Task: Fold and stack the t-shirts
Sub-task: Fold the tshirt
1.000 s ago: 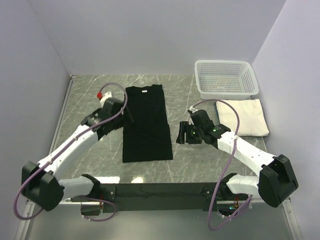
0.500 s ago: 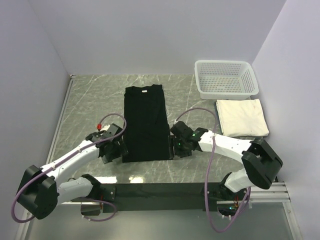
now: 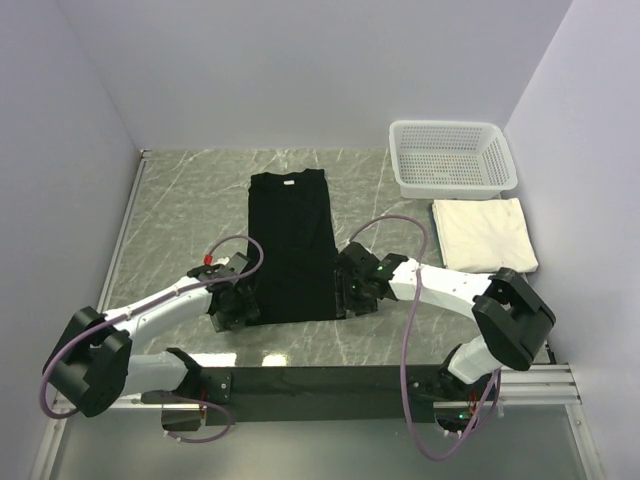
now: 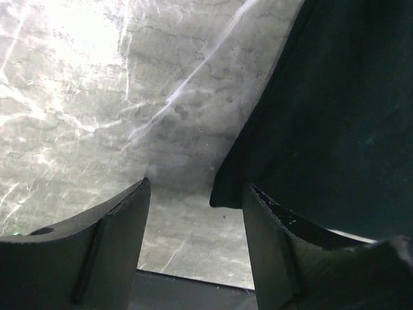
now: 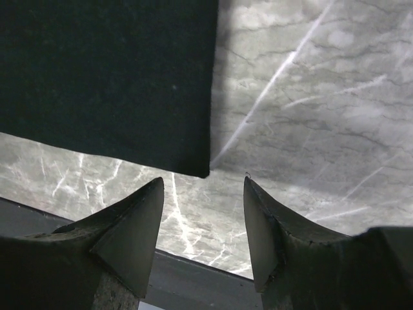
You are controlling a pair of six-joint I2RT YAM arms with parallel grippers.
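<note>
Black cloth at the tips of the left gripper (image 4: 197, 194): is it held? asks the first.

No, says the second. Its two dark fingers (image 4: 116, 226) stand partly apart with nothing pinched. The near left corner of the black t-shirt (image 4: 335, 116) lies on the table in the gap just beyond the tips, closer to the right-hand finger in that view.

And the right gripper (image 5: 204, 184)?

Much the same. Its jaws are partly open and empty, and the shirt's near right corner lies flat just ahead of the gap, apart from both pointed tips.

How do the arms sit from above?

Both reach low over the grey marbled table (image 3: 180, 210), the left arm from the left and the right arm from the right, with one gripper at each near corner of the black shirt.

How does that shirt lie?

Flat, as a long narrow strip in the middle of the table, with the collar and a small white label at the far end and the hem toward the arms' bases.

And the other one?

The cream-white t-shirt (image 3: 485, 233) lies folded into a rough square at the right side of the table, well apart from the black one. It is just in front of a white mesh basket (image 3: 450, 183) in the far right corner.
</note>
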